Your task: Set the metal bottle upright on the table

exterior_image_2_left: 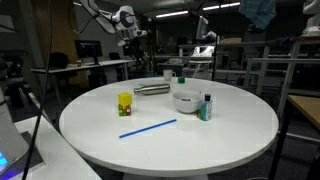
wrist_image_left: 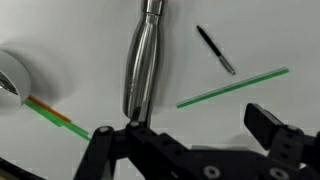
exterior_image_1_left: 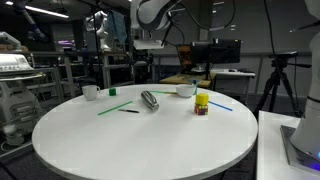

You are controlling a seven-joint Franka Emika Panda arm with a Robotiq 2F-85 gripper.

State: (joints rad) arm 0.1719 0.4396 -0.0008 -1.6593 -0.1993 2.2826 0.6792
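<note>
The metal bottle (exterior_image_1_left: 150,100) is a slim silver cylinder lying on its side near the middle of the round white table (exterior_image_1_left: 120,145). It also shows in an exterior view (exterior_image_2_left: 152,88) and in the wrist view (wrist_image_left: 140,65), with its neck pointing toward the camera in exterior view 1. My gripper (wrist_image_left: 185,135) is open and empty. It hangs well above the bottle in both exterior views (exterior_image_1_left: 149,42) (exterior_image_2_left: 135,45). In the wrist view the bottle's base end lies by my left finger.
On the table are a yellow block (exterior_image_1_left: 202,103), a white bowl (exterior_image_1_left: 185,90), a white cup (exterior_image_1_left: 90,92), a green straw (wrist_image_left: 232,87), a black pen (wrist_image_left: 215,50), a blue straw (exterior_image_2_left: 148,129) and a small teal-capped bottle (exterior_image_2_left: 206,107). A white rectangular surface (exterior_image_1_left: 285,150) adjoins.
</note>
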